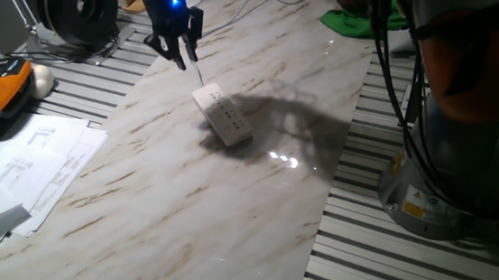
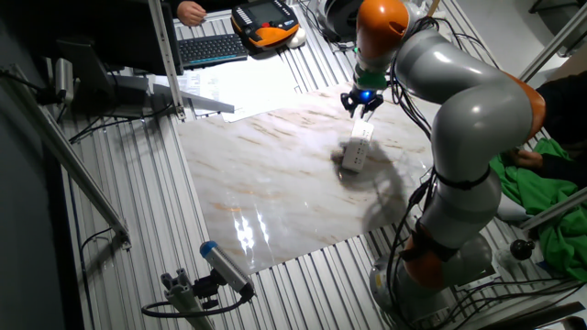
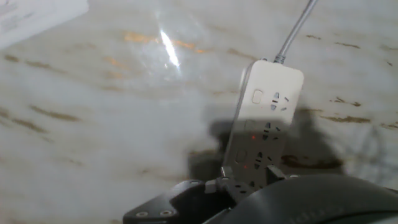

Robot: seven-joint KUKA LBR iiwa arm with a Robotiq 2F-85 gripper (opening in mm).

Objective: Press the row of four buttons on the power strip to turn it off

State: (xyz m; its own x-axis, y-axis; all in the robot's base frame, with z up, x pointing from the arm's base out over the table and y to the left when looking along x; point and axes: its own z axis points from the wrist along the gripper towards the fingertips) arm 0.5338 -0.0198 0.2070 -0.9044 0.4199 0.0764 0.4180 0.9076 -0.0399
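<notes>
Power strip (image 1: pixel 223 114): lying flat on the marble-patterned table top (image 1: pixel 147 212), roughly mid-table, long axis slanting away from the gripper.
Power strip, other fixed view (image 2: pixel 358 148): just below the blue-lit gripper, on the far half of the slab.
Cord (image 3: pixel 296 28): leaving the strip's far end in the hand view, running up and out of frame.
Row of four buttons (image 3: pixel 249 144): along the left side of the strip's top face; only the farthest pale switch clearly readable, the nearer ones in shadow, possibly with small red lights beside them.
Gripper (image 1: pixel 178 50): hovering above the strip's end nearest the arm, fingers pointing down, apart from the strip.
Jaws: partly open; fingertips apart and empty in both fixed views, hidden in the hand view.
Strip relative to jaws: directly beneath and extending ahead of them, near end under the hand's dark housing.
Paper sheets (image 1: pixel 30 168): off the slab's left edge.
</notes>
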